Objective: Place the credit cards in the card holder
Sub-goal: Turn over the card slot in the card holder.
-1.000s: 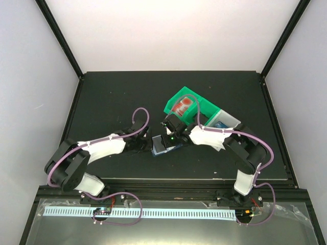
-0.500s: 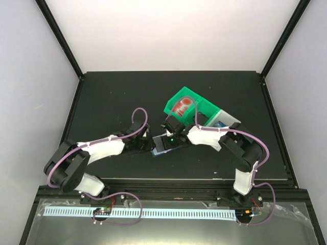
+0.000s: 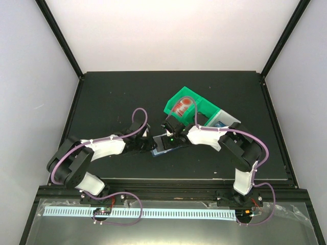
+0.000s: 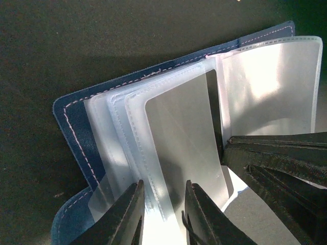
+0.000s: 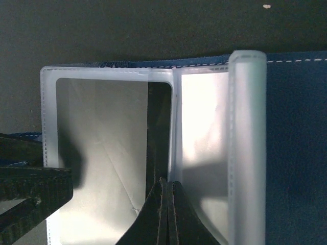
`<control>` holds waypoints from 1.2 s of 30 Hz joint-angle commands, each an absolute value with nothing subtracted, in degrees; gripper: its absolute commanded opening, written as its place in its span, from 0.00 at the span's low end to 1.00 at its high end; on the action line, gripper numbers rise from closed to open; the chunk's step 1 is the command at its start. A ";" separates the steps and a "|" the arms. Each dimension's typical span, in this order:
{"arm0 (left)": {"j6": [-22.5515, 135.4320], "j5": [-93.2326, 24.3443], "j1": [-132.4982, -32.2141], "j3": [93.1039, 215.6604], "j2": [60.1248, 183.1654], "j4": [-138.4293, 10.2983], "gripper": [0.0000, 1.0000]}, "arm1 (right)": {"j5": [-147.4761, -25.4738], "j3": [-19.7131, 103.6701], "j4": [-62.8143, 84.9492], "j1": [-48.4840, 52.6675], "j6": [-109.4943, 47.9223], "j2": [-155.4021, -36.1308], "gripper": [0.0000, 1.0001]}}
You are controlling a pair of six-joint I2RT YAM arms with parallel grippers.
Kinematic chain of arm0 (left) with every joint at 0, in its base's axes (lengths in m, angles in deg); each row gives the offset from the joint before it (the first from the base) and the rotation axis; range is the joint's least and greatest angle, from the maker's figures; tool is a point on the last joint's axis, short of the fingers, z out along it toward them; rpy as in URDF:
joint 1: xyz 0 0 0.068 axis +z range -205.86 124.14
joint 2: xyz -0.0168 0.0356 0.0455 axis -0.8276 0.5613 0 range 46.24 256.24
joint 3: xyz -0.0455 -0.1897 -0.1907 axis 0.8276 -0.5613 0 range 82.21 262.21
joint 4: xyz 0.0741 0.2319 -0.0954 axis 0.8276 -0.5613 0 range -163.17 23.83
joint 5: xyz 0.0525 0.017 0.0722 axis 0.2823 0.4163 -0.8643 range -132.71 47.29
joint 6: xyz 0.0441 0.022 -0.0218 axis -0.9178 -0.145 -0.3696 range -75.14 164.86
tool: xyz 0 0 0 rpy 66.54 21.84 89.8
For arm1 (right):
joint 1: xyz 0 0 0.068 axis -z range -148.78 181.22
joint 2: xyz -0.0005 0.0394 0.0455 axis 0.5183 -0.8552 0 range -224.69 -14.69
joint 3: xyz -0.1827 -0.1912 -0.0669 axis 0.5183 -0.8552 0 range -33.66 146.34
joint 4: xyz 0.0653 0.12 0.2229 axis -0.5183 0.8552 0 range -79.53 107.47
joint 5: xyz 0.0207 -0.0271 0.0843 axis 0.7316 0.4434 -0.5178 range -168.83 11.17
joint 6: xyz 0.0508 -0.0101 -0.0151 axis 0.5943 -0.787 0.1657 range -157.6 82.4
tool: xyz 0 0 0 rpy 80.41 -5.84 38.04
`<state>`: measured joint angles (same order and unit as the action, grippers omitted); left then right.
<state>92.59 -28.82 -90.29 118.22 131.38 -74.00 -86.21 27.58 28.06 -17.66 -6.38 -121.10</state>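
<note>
The card holder (image 3: 162, 148) lies open on the mat, dark blue cover (image 4: 71, 127) down and pale clear sleeves (image 4: 115, 148) fanned. A dark credit card (image 5: 159, 130) sits mostly inside one sleeve, grey through the plastic (image 4: 184, 148), with a dark strip bare by the spine. My right gripper (image 5: 167, 191) is shut on that card's edge; it also shows in the top view (image 3: 169, 139). My left gripper (image 4: 163, 212) is open, its fingers straddling the sleeve edges from the left (image 3: 152, 145). A red-and-white card (image 3: 181, 106) and a blue card (image 3: 221, 123) lie in the tray.
The green and white compartment tray (image 3: 203, 108) stands just behind and right of the card holder, close to my right arm. My two grippers nearly touch over the holder. Black frame posts and white walls bound the dark mat (image 3: 112, 97).
My right gripper has edged slightly left toward the holder's spine. My left arm has shifted a little. The holder stays in place.
</note>
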 commanded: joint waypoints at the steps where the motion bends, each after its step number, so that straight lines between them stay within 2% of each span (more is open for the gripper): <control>1: 93.49 -26.34 -89.71 117.63 131.52 -70.35 0.23 | -84.68 27.59 29.81 -18.05 -5.87 -123.45 0.01; 9: 92.10 -26.66 -89.69 118.13 131.64 -71.54 0.20 | -84.63 27.69 29.81 -18.04 -5.80 -123.69 0.01; 17: 90.43 -31.68 -89.61 118.52 128.46 -77.06 0.24 | -84.42 27.76 29.81 -18.02 -5.79 -124.06 0.01; 21: 89.88 -30.18 -89.61 118.16 127.80 -75.48 0.19 | -84.54 27.63 29.57 -18.04 -5.70 -124.19 0.01; 36: 91.11 -26.06 -89.62 118.03 132.32 -71.03 0.20 | -84.81 27.63 29.46 -18.03 -5.87 -124.37 0.01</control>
